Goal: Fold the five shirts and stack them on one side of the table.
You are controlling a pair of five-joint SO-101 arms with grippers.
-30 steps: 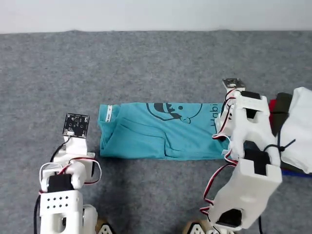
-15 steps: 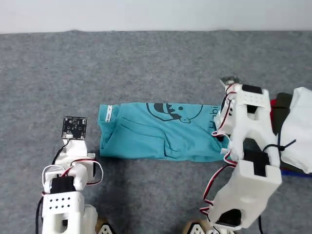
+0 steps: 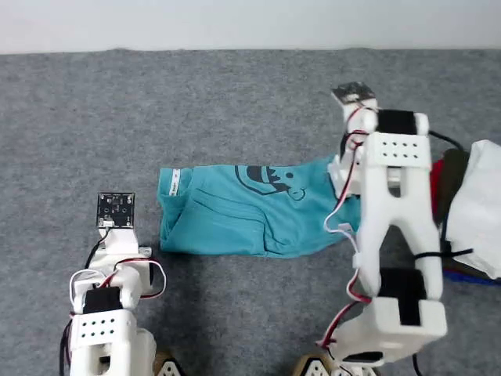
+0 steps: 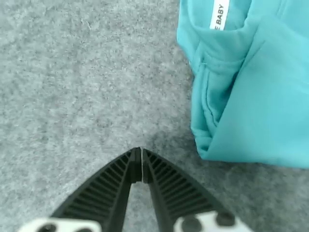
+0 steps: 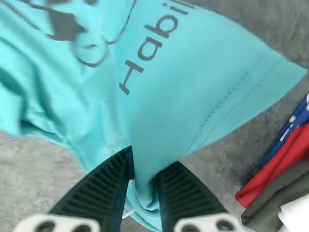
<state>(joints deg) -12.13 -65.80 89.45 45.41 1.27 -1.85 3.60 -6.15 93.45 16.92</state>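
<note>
A teal shirt (image 3: pixel 243 210) with a dark print lies folded into a long strip across the middle of the grey table. My right gripper (image 5: pixel 143 180) is shut on the teal shirt's (image 5: pixel 159 96) right end and holds it lifted off the table; in the high view that right gripper (image 3: pixel 342 174) sits over the raised end. My left gripper (image 4: pixel 141 166) is shut with nothing in it, on bare carpet just off the teal shirt's (image 4: pixel 241 77) collar end. In the high view the left arm (image 3: pixel 116 235) stands at the near left.
A pile of other shirts (image 3: pixel 466 211), white, red, dark green and blue, lies at the table's right edge behind the right arm. Its red and dark layers (image 5: pixel 277 179) show in the right wrist view. The grey felt (image 3: pixel 196 102) stretches to the far wall.
My right gripper has risen and moved toward the far side, lifting the shirt's right end off the table. My left arm has stayed in about the same place.
</note>
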